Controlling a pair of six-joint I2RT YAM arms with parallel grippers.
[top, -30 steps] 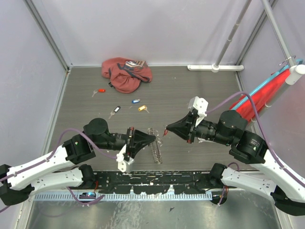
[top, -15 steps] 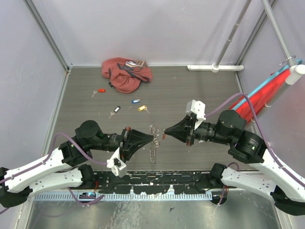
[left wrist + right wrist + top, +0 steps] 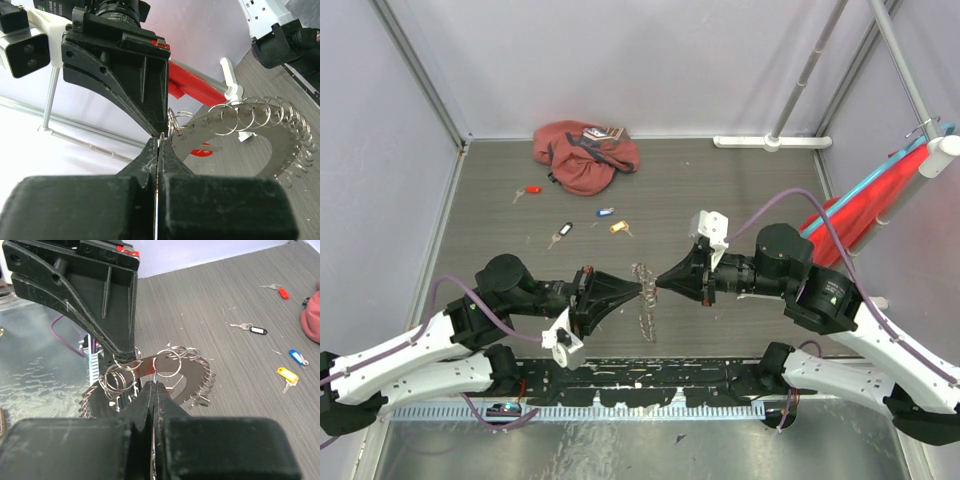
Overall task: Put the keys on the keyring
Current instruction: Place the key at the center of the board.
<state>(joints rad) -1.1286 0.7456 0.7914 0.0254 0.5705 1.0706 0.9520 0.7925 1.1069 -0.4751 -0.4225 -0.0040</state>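
My left gripper (image 3: 638,290) is pinched shut on the rim of the keyring (image 3: 645,305). In its own wrist view the two black fingers (image 3: 172,162) meet with no gap, and the silver plate starts right at their tip. My right gripper (image 3: 660,281) is closed too, almost tip to tip with the left one, and a thin sliver of metal shows between its pads (image 3: 142,402). Whether that sliver is a key blade or part of the keyring, I cannot tell.

The keyring is held up between the two tips, over the front middle of the counter (image 3: 740,180). Close up it is a flat silver crescent. Small wire split rings are threaded through holes along one edge, and the other is smooth. From above I only get it edge-on, a thin glinting strip dropping below the gripper tips.

A fleck of red shows behind the plate by my right fingertips, but too much of it is covered to name it. My own fingers cut off the lower part of the keyring in both wrist views.

Further out, four loose keys lie flat on the counter, well apart from the keyring: a red-headed key (image 3: 530,190), a black-headed key (image 3: 564,230), a blue-headed key (image 3: 605,212) and a yellow-headed key (image 3: 618,227). Beyond them a reddish cloth bag (image 3: 585,155) sits near the back edge.
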